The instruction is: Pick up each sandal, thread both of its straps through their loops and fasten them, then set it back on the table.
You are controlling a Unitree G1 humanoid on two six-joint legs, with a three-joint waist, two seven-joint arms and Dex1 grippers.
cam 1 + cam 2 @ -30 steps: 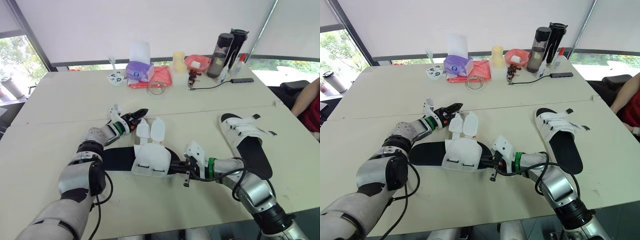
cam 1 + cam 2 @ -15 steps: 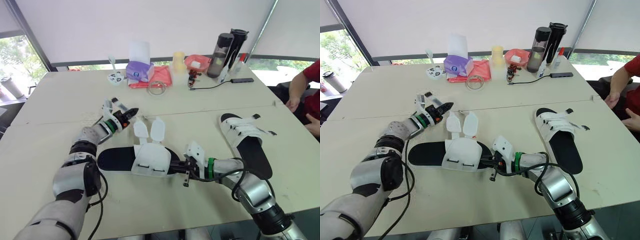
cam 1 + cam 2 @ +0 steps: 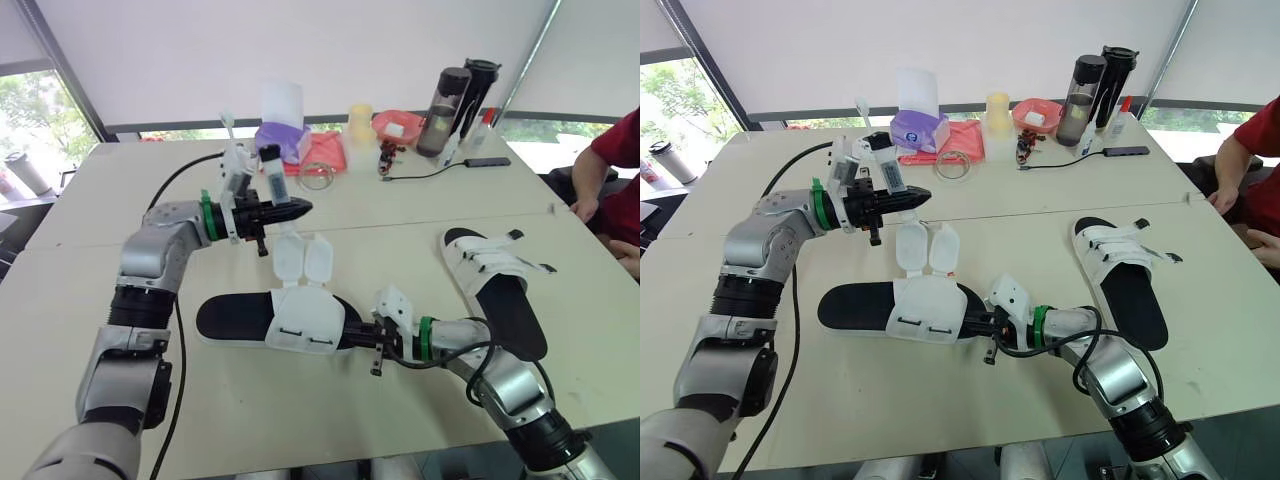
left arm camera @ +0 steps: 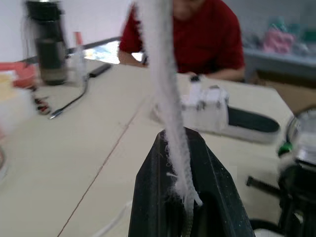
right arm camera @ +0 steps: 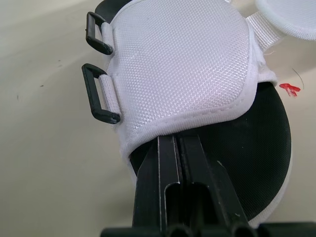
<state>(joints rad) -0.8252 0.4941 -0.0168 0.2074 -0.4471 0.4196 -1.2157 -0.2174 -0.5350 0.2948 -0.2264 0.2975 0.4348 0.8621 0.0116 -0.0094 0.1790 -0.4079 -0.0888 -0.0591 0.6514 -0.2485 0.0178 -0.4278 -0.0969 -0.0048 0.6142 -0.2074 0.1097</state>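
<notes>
While the desk's [image 3: 100, 190] right-edge sandal [image 3: 495, 285] looks done, your left gripper [image 3: 300, 208] pinches the near sandal's [image 3: 300, 320] unthreaded strap [image 4: 160, 64] (right gripper [image 3: 362, 335] is shut over its sole [image 3: 230, 315]).

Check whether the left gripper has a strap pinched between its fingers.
Yes, the left wrist view shows the white strap clamped in the left gripper, between its two black fingers.
</notes>
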